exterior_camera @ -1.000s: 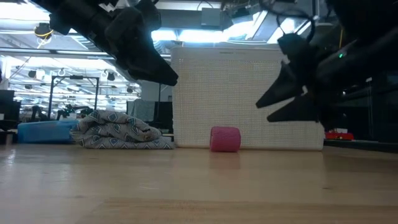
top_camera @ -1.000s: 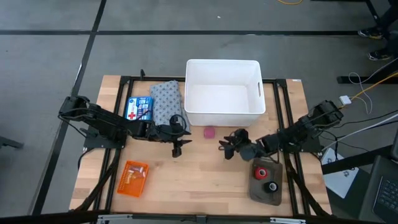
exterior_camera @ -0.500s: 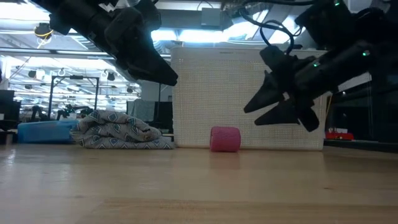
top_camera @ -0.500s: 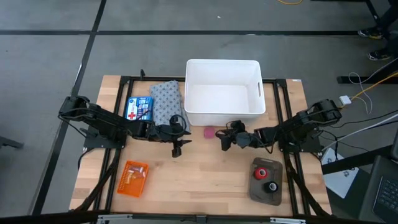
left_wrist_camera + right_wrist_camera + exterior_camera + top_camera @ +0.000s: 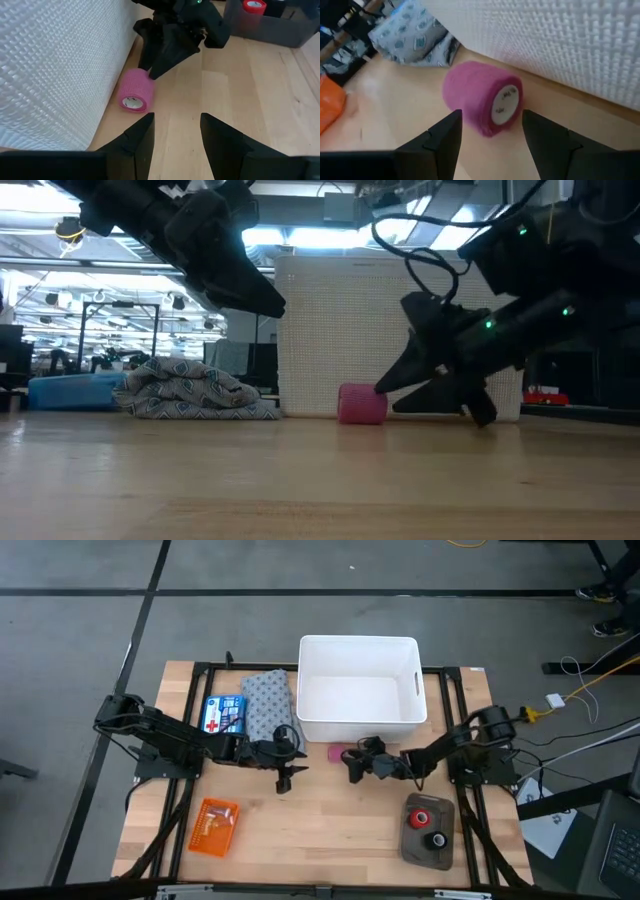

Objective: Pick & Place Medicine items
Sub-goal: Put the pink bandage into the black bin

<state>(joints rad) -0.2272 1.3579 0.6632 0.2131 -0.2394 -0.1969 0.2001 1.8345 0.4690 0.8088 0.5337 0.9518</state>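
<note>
The right gripper hangs low over the wooden table, its 2 fingers spread wide with nothing between them. Just ahead of its open jaws lies a pink roll on its side, a fuzzy wrap with a white core end showing, tight against the textured wall of the white bin. In the low view the fingertips reach right up to the roll; whether they touch it cannot be told.

The left gripper waits near the table's middle, its 2 fingers parted and empty, pointing across at the pink roll and the right gripper beyond it.

The flat blue box, marked with a red cross on a white panel, lies well behind the left gripper's jaws, beside its arm, touching the grey patterned cloth that sits between it and the bin. In the low view the box shows as a low blue slab past the crumpled cloth.

An orange basket sits toward the table's front edge, off to the side of the left jaws. A dark tray holding a red piece and a black piece sits behind and to the side of the right jaws.
</note>
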